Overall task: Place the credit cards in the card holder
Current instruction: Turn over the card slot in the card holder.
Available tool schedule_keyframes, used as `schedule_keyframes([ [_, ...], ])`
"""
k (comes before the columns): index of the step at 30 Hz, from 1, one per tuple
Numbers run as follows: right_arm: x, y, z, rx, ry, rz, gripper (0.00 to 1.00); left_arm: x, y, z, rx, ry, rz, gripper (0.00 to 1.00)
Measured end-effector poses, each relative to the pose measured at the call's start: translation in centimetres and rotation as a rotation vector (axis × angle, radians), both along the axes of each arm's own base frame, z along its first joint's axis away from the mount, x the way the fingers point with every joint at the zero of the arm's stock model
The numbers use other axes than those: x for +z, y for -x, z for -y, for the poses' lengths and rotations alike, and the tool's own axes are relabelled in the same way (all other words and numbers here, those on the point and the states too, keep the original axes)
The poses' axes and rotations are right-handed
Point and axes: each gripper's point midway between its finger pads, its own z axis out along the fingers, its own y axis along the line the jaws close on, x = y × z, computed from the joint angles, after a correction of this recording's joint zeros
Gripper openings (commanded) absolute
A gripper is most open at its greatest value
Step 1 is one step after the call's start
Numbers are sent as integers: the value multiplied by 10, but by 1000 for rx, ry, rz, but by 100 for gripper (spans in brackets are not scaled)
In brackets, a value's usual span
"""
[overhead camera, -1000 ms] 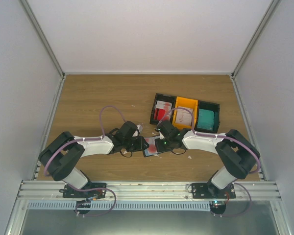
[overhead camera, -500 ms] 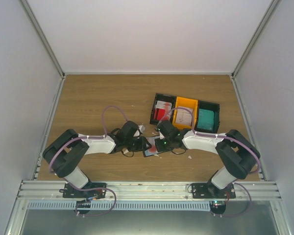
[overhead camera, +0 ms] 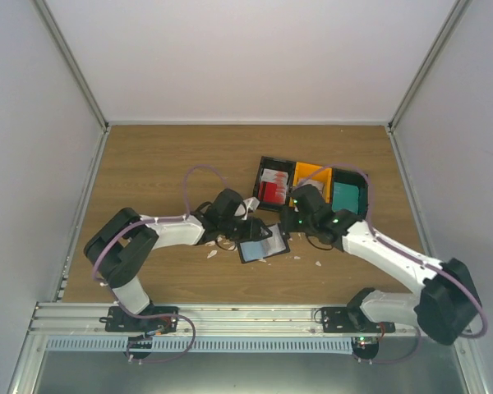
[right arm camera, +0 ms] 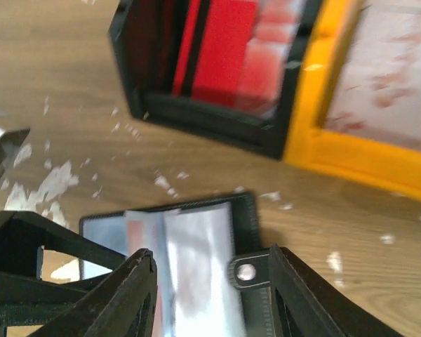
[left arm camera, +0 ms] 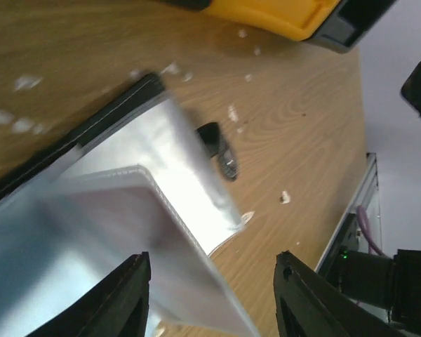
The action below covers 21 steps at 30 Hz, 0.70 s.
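Card holder (overhead camera: 261, 245) lies open on the table (overhead camera: 164, 164), clear sleeves up; a faint reddish tint in one sleeve, too blurred to say if it's a card. Left gripper (overhead camera: 248, 229) is over the middle of the holder with its jaws apart and a sleeve page between them; can't tell if they touch it. Right gripper (overhead camera: 293, 220) is just beyond the holder's far right corner, jaws apart, holding nothing.

Beyond the holder are 3 bins in a row. The black bin (overhead camera: 260, 187) holds several red and white cards (overhead camera: 273, 190). The yellow bin (overhead camera: 316, 170) is mostly hidden by the right arm in the top view; the right wrist view shows a whitish card (right arm camera: 400, 77) in it, cut off at the edge. The second black bin (overhead camera: 351, 176) holds a teal card (overhead camera: 347, 197). That makes more than 3 cards seen; can't tell if any are stacks. Counts: 1 holder, 2 arms.

White crumbs (overhead camera: 211, 253) are scattered around the holder. Table is wood grain, with white walls (overhead camera: 255, 57) on three sides and a metal rail (overhead camera: 246, 316) on the near side of the holder
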Motion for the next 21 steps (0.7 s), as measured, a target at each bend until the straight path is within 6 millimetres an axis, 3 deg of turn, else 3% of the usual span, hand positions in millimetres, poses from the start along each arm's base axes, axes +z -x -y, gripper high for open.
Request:
schedule_keyframes([
  [5,26,-12,39,-127,0,52,52,15,-11,24,-64,58,21,61],
  [10,47,-28,61,-151,23,89,56,25,-19,25,-74,72,64,69],
  [16,78,-68,77,-125,44,144,51,45,-50,-9,55,22,163,71],
  [21,62,-102,88,-121,120,95,31,53,-73,-50,187,-24,225,64],
])
